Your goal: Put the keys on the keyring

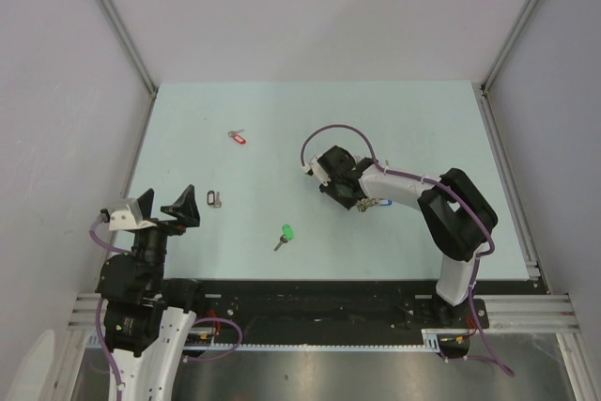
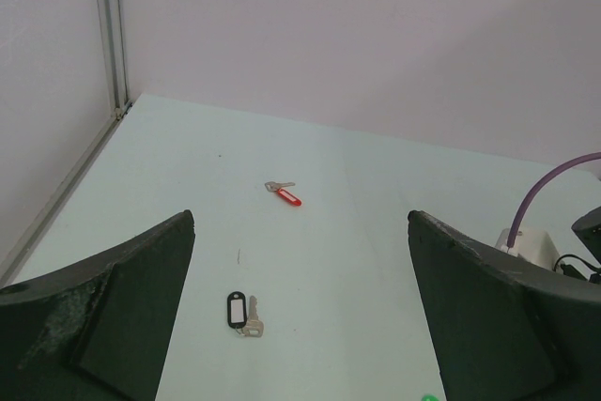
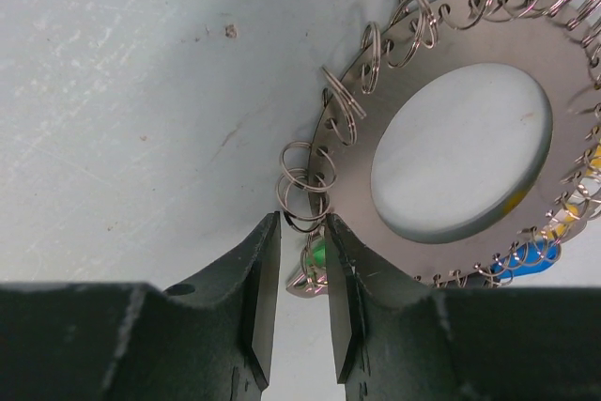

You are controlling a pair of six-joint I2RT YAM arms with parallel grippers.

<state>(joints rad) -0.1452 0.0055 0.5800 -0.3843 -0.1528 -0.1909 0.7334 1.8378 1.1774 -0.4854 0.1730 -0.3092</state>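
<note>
The keyring (image 3: 512, 44), a flat silvery hoop edged with small split rings, lies on the table under my right gripper (image 3: 302, 224). The jaws stand narrow, part open around one split ring (image 3: 305, 206) at its rim. A green-tagged key (image 3: 316, 255) hangs just behind that ring. From above, the right gripper (image 1: 340, 192) covers most of the keyring (image 1: 378, 203). Loose keys lie apart: a red-tagged one (image 1: 238, 137), a black-tagged one (image 1: 214, 198) and a green-tagged one (image 1: 285, 234). My left gripper (image 1: 167, 204) hovers open near the table's left front, holding nothing.
White walls with metal corner posts (image 1: 113, 21) enclose the pale green table (image 1: 423, 119). A purple cable (image 1: 338, 131) loops over the right arm. In the left wrist view the red key (image 2: 285, 194) and black-tagged key (image 2: 241, 312) lie ahead of the left gripper (image 2: 300, 223).
</note>
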